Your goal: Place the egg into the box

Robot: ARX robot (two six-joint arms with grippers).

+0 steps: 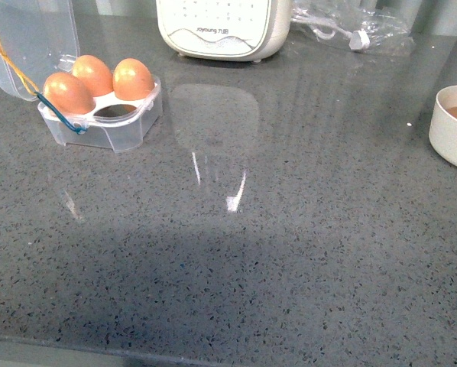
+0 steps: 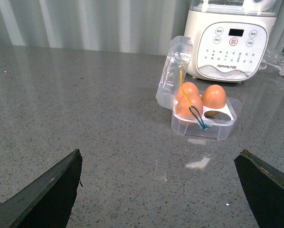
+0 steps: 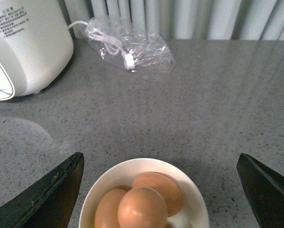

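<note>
The clear four-cell egg carton [image 1: 129, 130] is seen at the far left of the grey speckled countertop [image 1: 290, 229], with its domed lid [image 1: 30, 38] hinged open behind it. Three cells are filled with brown eggs and the near right cell [image 1: 114, 112] is empty. The egg [image 3: 142, 208] is piled with two others in the white bowl [image 3: 108, 180], well apart from the carton. The left gripper [image 2: 158, 154] and right gripper [image 3: 159, 155] are both spread wide, with nothing held.
</note>
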